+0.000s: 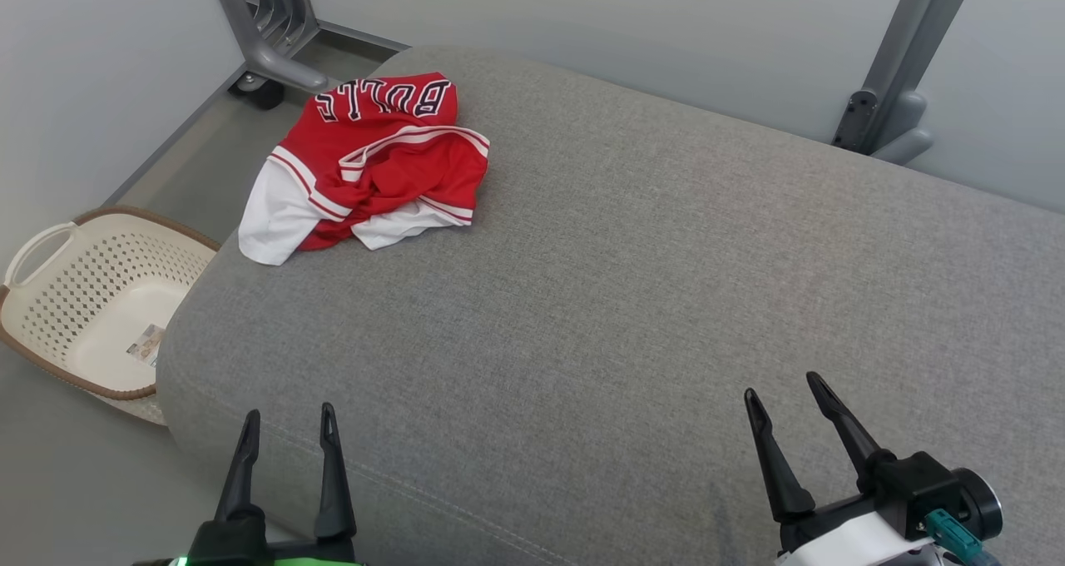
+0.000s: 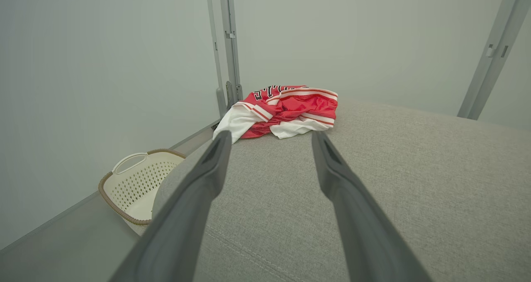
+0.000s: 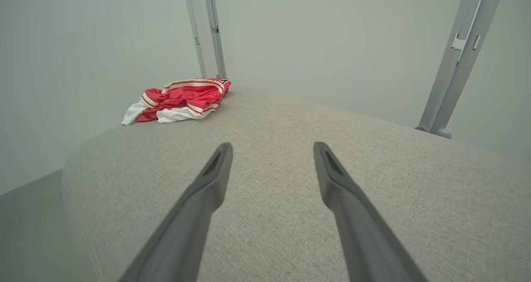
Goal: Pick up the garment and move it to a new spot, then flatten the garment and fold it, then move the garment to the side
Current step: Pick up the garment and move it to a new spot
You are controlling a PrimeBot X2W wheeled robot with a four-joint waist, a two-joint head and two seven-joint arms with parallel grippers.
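Both arms sit low at the near edge of the grey cushion [image 1: 624, 283]. The left gripper [image 1: 289, 410] points its two dark fingers straight ahead over the fabric, spread wide with nothing between them. The right gripper [image 1: 782, 384] is well off to its side, fingers leaning a touch to the left, splayed just as wide and just as empty. The garment [image 1: 374, 158], a red jersey with white panels and striped trim, lies crumpled well ahead of the left gripper, and far ahead and to the left of the right one, touching neither. Black letters edged in white across its far end spell "BULLS", upside down from the head view. Left of the left gripper, on the floor beside the cushion, stands a cream basket [image 1: 75, 300]. There's a small sticker [image 1: 146, 343] inside it, too small to read.
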